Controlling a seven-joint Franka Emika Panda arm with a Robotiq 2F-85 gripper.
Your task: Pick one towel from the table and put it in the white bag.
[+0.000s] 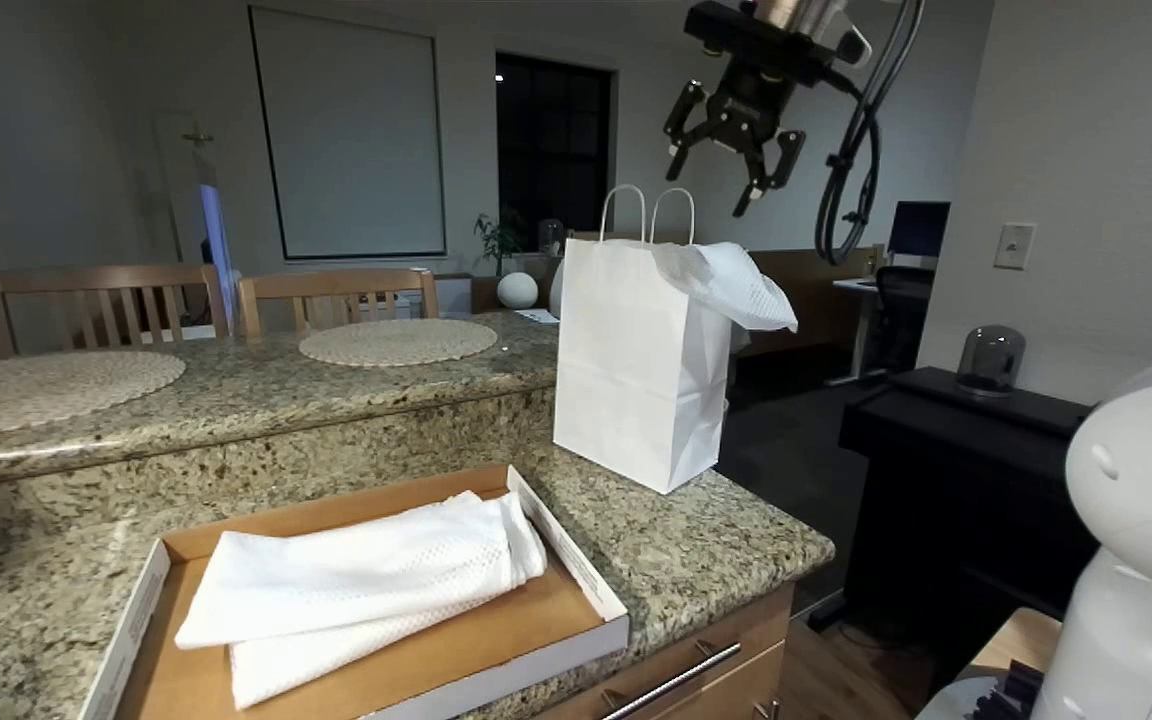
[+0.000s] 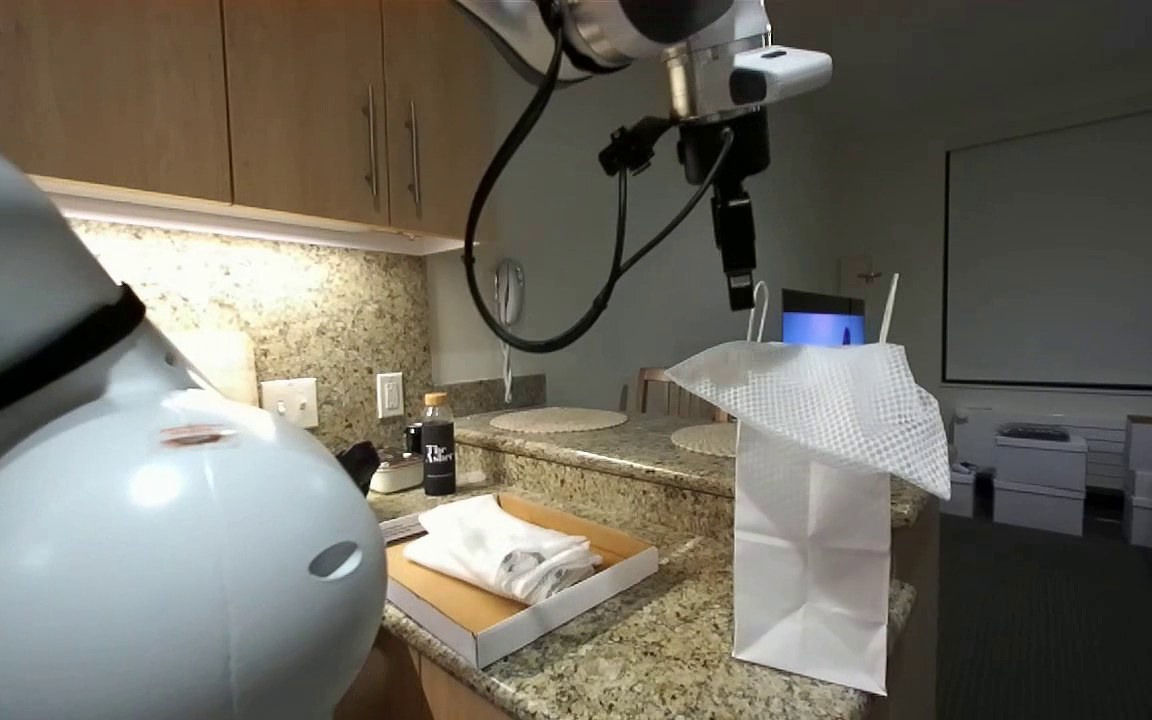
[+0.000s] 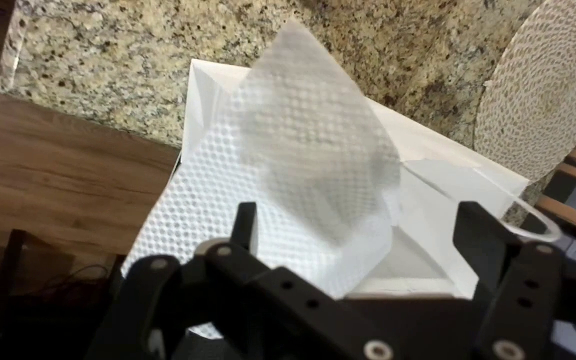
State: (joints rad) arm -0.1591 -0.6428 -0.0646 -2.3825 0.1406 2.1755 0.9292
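Exterior view: a dark bottle [image 2: 439,460] bears white lettering that appears to read "The Asher". The white towel [image 2: 826,400], dimpled in a fine waffle texture, drapes over the mouth of the upright white paper bag [image 1: 626,350] and droops outside one narrow side. On the granite counter [image 1: 686,535], a shallow cardboard tray [image 1: 481,630] holds folded white cloth [image 1: 356,570]. Above the bag, the gripper [image 1: 709,190] gapes wide and grips nothing.
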